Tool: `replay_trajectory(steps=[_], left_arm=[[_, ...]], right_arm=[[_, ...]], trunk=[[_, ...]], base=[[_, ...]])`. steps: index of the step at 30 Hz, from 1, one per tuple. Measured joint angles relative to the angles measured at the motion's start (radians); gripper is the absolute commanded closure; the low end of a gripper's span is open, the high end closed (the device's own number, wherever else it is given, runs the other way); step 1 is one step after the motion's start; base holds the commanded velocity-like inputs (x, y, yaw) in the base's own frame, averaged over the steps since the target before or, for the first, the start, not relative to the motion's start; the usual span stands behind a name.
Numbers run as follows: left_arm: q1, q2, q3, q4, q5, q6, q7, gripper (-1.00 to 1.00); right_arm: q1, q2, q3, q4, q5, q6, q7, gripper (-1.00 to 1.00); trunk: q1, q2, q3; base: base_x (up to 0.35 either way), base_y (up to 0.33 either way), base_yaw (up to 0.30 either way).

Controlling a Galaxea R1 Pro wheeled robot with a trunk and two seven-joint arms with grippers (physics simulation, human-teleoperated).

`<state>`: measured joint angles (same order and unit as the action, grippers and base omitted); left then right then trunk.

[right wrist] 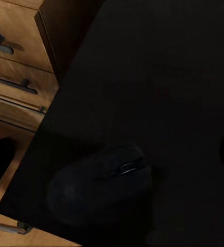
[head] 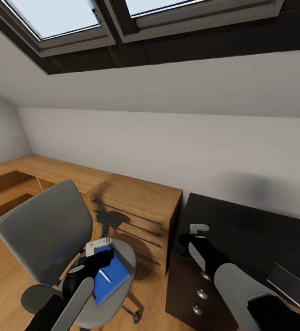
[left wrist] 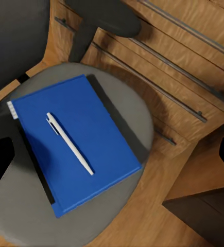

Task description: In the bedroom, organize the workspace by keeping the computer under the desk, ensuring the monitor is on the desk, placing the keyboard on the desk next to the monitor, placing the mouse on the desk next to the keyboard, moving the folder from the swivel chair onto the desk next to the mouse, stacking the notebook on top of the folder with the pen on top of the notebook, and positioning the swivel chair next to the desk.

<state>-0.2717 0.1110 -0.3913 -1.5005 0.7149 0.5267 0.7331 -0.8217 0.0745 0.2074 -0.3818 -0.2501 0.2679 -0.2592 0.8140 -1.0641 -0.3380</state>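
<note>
Left gripper [head: 91, 257] hides part of folder [head: 111, 276] in head view; finger gap unreadable. Monitor [head: 291, 285] cut by frame edge. Mouse [right wrist: 104, 188] barely distinct against dark desk [right wrist: 153, 77]. Right gripper [head: 197, 234] jaws unclear. Chair [head: 44, 230] base cropped.

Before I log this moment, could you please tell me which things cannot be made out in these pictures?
- Black rounded mouse on the black desk, right wrist view: dark on dark, outline faint.
- Left tool, head view: the arm covers its fingers, so open or shut is unclear.
- Black-fronted flat monitor, head view: cut off by the picture's edge.
- Bright blue flat folder on the grey padded swivel chair, left wrist view: anything beneath is hidden.
</note>
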Motion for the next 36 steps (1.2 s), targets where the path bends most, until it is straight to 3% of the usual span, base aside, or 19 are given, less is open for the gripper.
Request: replay_trajectory(steps=[6, 19, 30, 36], left_arm=[[0.000, 0.000, 0.000, 0.000, 0.001, 0.001, 0.000, -1.00], [0.000, -0.002, -0.017, 0.001, 0.000, 0.001, 0.000, -1.00], [0.000, -0.003, -0.030, 0.003, 0.000, 0.003, 0.000, -1.00], [0.000, -0.003, -0.031, 0.003, -0.001, 0.003, 0.000, -1.00]], right_arm=[[0.000, 0.024, 0.001, 0.001, 0.001, 0.003, 0.001, -1.00], [0.001, 0.019, 0.002, 0.001, 0.010, 0.001, 0.007, -1.00], [0.000, -0.022, 0.002, 0.009, 0.069, 0.001, 0.053, -1.00], [0.000, -0.072, -0.002, 0.012, 0.078, 0.010, 0.132, -1.00]], trunk=[[0.000, 0.000, 0.000], [0.000, 0.000, 0.000], [0.000, 0.000, 0.000], [0.000, 0.000, 0.000]], base=[[0.008, 0.002, 0.241], [0.105, 0.000, 0.097], [0.031, 0.000, 0.001], [0.002, 0.000, 0.000]])
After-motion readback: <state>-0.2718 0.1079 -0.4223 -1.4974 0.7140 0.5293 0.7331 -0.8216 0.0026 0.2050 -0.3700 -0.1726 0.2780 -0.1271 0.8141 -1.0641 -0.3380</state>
